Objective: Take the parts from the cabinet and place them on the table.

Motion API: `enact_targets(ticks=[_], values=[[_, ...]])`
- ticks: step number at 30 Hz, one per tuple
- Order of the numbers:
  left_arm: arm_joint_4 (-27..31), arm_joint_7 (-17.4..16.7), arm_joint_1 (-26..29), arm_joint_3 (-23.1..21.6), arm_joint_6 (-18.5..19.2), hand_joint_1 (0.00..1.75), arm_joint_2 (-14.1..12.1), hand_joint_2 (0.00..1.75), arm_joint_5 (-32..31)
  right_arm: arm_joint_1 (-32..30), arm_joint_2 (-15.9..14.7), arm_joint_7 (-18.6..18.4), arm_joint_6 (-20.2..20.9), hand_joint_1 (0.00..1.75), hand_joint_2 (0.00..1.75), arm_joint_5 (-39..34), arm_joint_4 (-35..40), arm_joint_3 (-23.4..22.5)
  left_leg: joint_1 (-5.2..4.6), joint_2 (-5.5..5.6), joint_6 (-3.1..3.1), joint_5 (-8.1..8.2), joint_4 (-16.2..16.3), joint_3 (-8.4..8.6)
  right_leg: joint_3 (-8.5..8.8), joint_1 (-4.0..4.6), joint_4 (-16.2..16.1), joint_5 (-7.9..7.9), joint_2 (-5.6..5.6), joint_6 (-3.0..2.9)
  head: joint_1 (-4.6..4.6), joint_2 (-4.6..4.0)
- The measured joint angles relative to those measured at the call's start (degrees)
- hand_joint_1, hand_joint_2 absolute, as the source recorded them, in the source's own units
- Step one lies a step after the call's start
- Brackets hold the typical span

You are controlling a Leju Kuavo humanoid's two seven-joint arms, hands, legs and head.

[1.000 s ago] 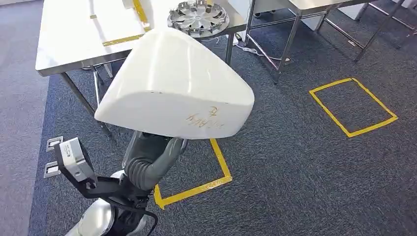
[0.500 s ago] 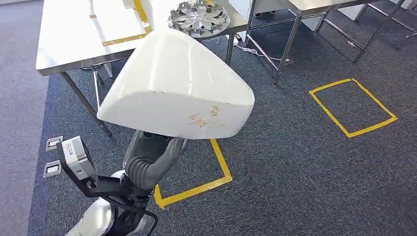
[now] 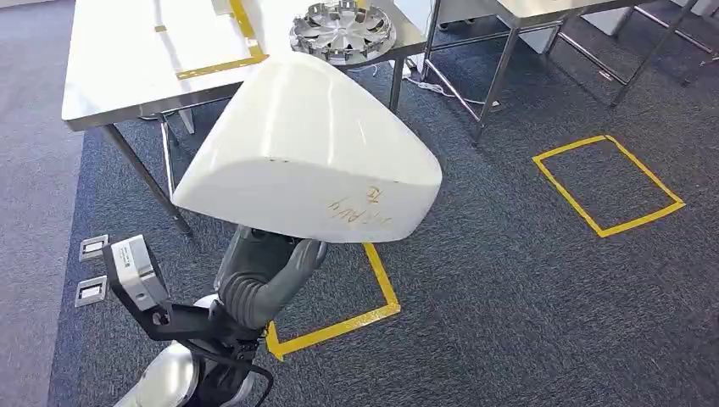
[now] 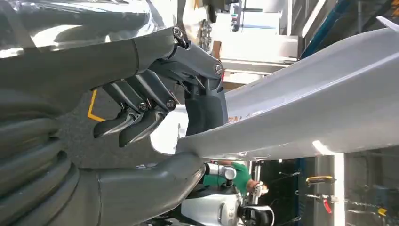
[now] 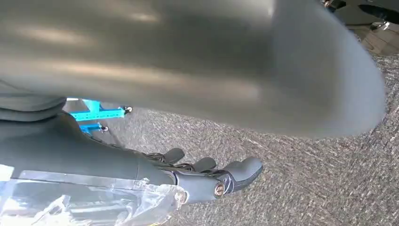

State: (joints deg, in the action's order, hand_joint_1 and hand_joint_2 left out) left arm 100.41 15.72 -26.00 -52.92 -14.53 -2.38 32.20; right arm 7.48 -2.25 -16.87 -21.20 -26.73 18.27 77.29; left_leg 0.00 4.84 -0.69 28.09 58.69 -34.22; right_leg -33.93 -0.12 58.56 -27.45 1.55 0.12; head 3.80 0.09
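A large white moulded part (image 3: 305, 144) with handwriting on its near face hangs in front of me, above the carpet. My left hand (image 3: 263, 267) comes up from below it. In the left wrist view the left hand (image 4: 155, 108) grips the white part (image 4: 320, 94) by its edge, thumb under it and a finger pressed against it. My right hand (image 5: 207, 176) is stretched out over the carpet below its own blurred thumb, with nothing in its fingers. The steel table (image 3: 119, 68) stands just beyond the part.
A silver hubcap (image 3: 342, 32) lies on the table's right end, beside yellow tape marks (image 3: 222, 64). Yellow taped squares (image 3: 606, 182) mark the carpet. Another steel table frame (image 3: 500, 59) stands at the back right. A person in green (image 4: 241, 175) stands beyond the part.
The white part has shifted slightly right and tipped a little, with the handwriting now slanted. My left arm has moved a bit with it.
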Motion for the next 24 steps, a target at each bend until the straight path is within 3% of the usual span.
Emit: enact_targets(ticks=[3,4,6,7,9,10,11,12,14,15,16,17,18,20,21,22,24], values=[[0.0,0.0,0.0,0.0,0.0,1.75,0.0,1.75,0.0,0.0,0.0,0.0,0.0,0.00,0.00,0.0,0.0,0.0,-0.10,0.02,-0.14,0.10,0.2,-0.03,0.03,-0.18,-0.4,0.13,0.02,0.16,0.00,0.00],[0.0,0.0,0.0,0.0,0.0,1.75,0.0,1.75,0.0,0.0,0.1,0.0,0.0,0.00,0.00,0.0,0.0,0.0,-0.26,-0.01,-0.94,-0.04,-0.2,0.22,0.36,-0.30,-0.9,0.37,0.16,0.61,-0.04,0.00],[0.0,0.0,-0.1,0.0,0.0,1.75,0.1,1.75,0.0,0.0,0.0,0.0,0.0,0.00,0.00,0.4,0.1,0.0,0.51,-0.49,-1.09,-1.19,-3.3,2.21,0.85,0.00,-0.9,-0.08,-0.17,0.85,0.13,0.00],[0.0,-0.1,-0.3,0.0,0.0,1.75,0.1,1.75,0.0,0.0,0.0,0.0,0.0,0.00,0.00,0.4,0.1,0.0,0.73,-0.72,-1.23,-1.30,-3.7,2.63,-0.44,-0.07,1.8,-1.73,-0.44,0.97,0.26,0.00],[0.0,-0.1,-0.1,-0.1,0.0,1.75,0.1,1.75,0.1,0.0,0.0,0.0,0.0,0.00,0.00,0.5,0.2,0.0,0.92,-1.10,-0.98,-0.97,-3.6,2.88,-5.07,-0.64,10.5,-5.43,-0.69,1.52,0.55,0.00],[0.0,-0.2,0.0,-0.1,0.0,1.75,0.1,1.75,0.1,-0.1,0.0,0.0,0.0,0.00,0.00,0.5,0.2,0.0,0.99,-1.14,-0.80,-0.78,-3.5,2.90,-7.24,-0.96,14.2,-6.43,-0.91,1.89,0.50,0.00],[0.0,-0.2,0.0,-0.1,0.0,1.75,0.1,1.75,0.1,-0.2,0.0,-0.1,0.1,0.00,0.00,0.5,0.2,0.0,1.17,-1.14,-0.48,-0.53,-3.3,2.95,-8.13,-1.25,15.2,-5.85,-1.12,2.22,0.63,0.00],[0.0,-0.2,0.0,-0.2,0.0,1.75,0.1,1.75,0.1,-0.2,0.0,-0.1,0.1,0.00,0.00,0.5,0.2,0.0,1.48,-1.13,-0.09,-0.15,-3.0,3.04,-7.49,-1.52,13.4,-3.89,-1.20,2.64,0.59,0.00],[0.0,-0.2,0.0,-0.2,0.0,1.75,0.1,1.75,0.1,-0.2,-0.1,-0.1,0.1,0.00,0.00,0.5,0.2,0.0,2.34,-1.07,0.92,1.01,-2.0,3.41,-3.29,-2.07,4.5,1.48,-1.19,3.54,0.61,0.00],[0.0,-0.2,0.0,-0.2,0.0,1.75,0.1,1.75,0.1,-0.2,0.0,-0.1,0.1,0.00,0.00,0.6,0.2,0.0,2.47,-1.09,1.65,1.88,-1.2,3.50,-1.35,-2.48,0.6,2.11,-0.94,4.19,0.72,0.00],[0.0,-0.2,0.0,-0.2,0.0,1.75,0.1,1.75,0.1,-0.2,0.4,-0.1,0.1,0.00,0.00,0.8,0.4,0.0,2.25,-1.04,2.37,2.45,-0.5,3.08,-1.20,-2.07,0.5,0.94,0.10,3.47,1.42,0.00],[0.0,-0.2,0.0,-0.2,0.0,1.75,0.1,1.75,0.2,-0.2,0.2,-0.1,0.1,0.00,0.00,0.8,0.4,0.0,2.05,-0.96,2.64,2.43,-0.6,3.12,-1.37,-2.07,1.0,0.72,0.02,1.87,1.24,0.00],[0.0,-0.2,0.0,-0.2,0.0,1.75,0.1,1.75,0.1,-0.3,0.1,-0.2,0.1,0.00,0.00,0.8,0.4,0.0,2.11,-0.91,2.71,2.45,-0.6,3.23,-1.39,-2.02,1.2,0.45,-0.09,1.42,0.65,0.00],[0.0,-0.2,0.0,-0.3,0.0,1.75,0.1,1.75,0.2,-0.2,0.1,-0.3,0.1,0.00,0.00,0.8,0.4,0.0,2.33,-0.86,3.24,2.82,-0.9,3.57,-1.21,-2.01,1.4,0.07,-0.32,0.44,0.57,0.00],[0.0,-0.2,0.0,-0.3,0.0,1.75,0.1,1.75,0.2,-0.2,0.1,-0.3,0.1,0.00,0.00,0.8,0.4,0.0,2.29,-2.06,3.40,3.22,-0.2,3.51,-0.86,-2.02,1.2,-0.12,-0.55,-0.05,0.41,0.00],[0.0,-0.2,-0.2,-0.3,0.0,1.75,0.1,1.75,0.1,-0.3,0.1,-0.3,0.1,0.00,0.00,0.8,0.4,0.0,2.12,-3.33,3.32,4.44,2.7,2.15,-0.44,-1.91,1.2,-0.40,-0.78,-0.48,0.06,0.00],[0.0,-0.2,-0.1,-0.3,0.0,1.75,0.0,1.75,0.1,-0.4,0.1,-0.3,0.1,0.00,0.00,0.8,0.4,0.0,1.85,-3.96,3.13,7.84,12.1,-3.03,0.13,-1.60,1.1,-0.93,-1.34,-0.94,-0.22,0.00]])
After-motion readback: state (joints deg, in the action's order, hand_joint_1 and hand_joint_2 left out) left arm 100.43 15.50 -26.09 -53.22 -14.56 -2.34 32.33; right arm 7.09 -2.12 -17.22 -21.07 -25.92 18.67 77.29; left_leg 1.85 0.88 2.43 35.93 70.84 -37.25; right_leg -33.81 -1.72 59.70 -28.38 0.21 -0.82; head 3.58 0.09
